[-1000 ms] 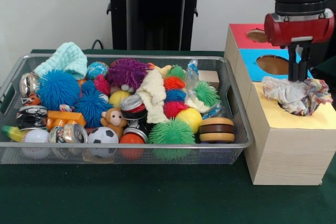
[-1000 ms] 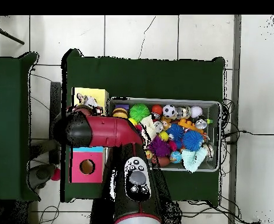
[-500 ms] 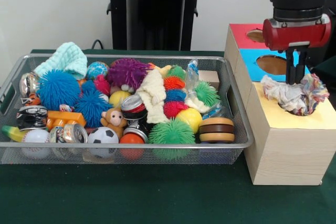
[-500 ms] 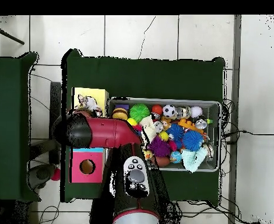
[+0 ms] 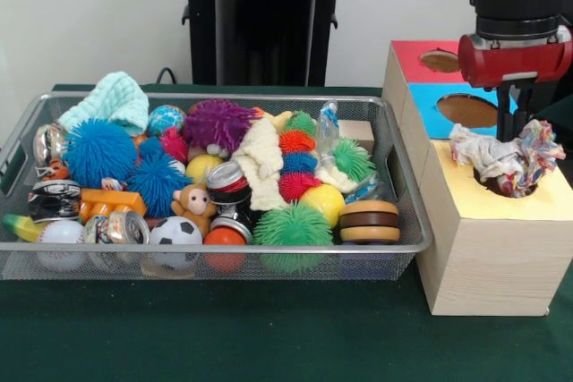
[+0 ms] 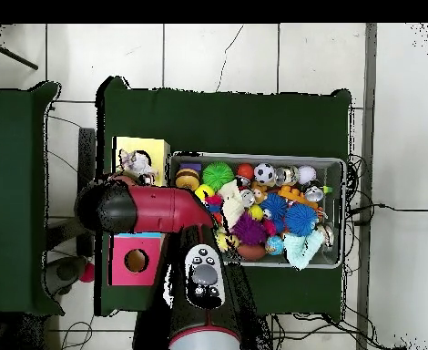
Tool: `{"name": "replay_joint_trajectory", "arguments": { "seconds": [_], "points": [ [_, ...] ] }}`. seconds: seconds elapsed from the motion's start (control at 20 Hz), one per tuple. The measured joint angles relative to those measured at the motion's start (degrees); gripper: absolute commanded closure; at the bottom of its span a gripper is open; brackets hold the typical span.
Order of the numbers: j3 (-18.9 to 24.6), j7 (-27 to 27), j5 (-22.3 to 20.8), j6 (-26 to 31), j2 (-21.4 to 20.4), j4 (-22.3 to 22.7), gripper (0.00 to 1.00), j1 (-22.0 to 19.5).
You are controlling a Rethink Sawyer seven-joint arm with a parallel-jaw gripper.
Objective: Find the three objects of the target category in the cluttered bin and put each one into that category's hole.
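Observation:
A crumpled cloth, white with multicolour print, sits in the yellow-surround hole (image 5: pixel 467 192) atop the pale wood box (image 5: pixel 488 257), its lower part sunk in and its crumpled top sticking out. It also shows in the overhead view (image 6: pixel 137 164). My gripper (image 5: pixel 517 134) hangs slightly tilted over it, its tips buried in the cloth's top, and looks shut on it. The wire mesh bin (image 5: pixel 407 221) stands left of the box, full of toys. No other cloth like it shows in the bin.
The blue-surround hole (image 5: pixel 466 110) and the red-surround hole (image 5: pixel 439 61) lie behind the yellow one. The bin holds spiky pom balls (image 5: pixel 98 151), a mint knitted cloth (image 5: pixel 112 102), a cream cloth (image 5: pixel 261 163), cans, a soccer ball (image 5: pixel 175 233) and a wooden yo-yo (image 5: pixel 369 220).
My gripper has moved slightly right and down over the yellow hole. The crumpled cloth has bunched up and still sticks out of the hole. The bin's contents have not moved.

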Motion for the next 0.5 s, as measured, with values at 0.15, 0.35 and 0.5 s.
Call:
{"name": "replay_joint_trajectory", "arguments": {
  "seconds": [0.15, 0.35, 0.5],
  "points": [
    [0.0, 0.0, 0.4, 0.0, 0.1, 0.0, 1.0, 0.2],
    [0.0, 0.0, 0.8, -0.1, 0.1, 0.2, 1.0, 0.2],
    [0.0, 0.0, 0.8, -1.2, 0.2, 0.4, 1.0, 0.2]
  ]
}}
